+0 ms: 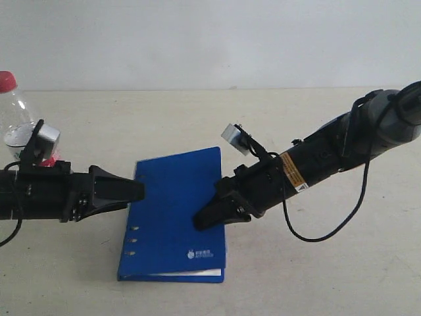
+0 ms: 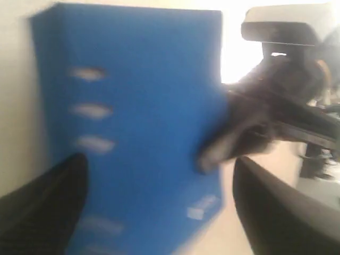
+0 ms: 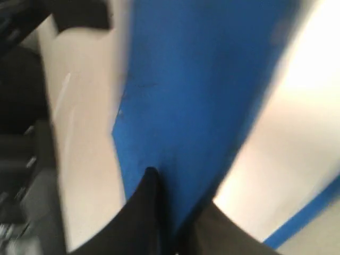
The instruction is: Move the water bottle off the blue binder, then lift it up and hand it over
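Here the blue binder [image 1: 174, 197] lies just ahead of the left hand [image 1: 135, 195].

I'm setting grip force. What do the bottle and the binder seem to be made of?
Bottle: clear, glossy, see-through plastic, apparently thin; opaque red cap, probably plastic too.
Binder: matte blue cover, likely plastic or coated board, cannot tell which; small metallic-looking rivets along one edge.

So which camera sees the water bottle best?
The exterior view: the water bottle stands at its left edge, off the blue binder, partly behind the left arm. Both wrist views show the binder but no bottle.
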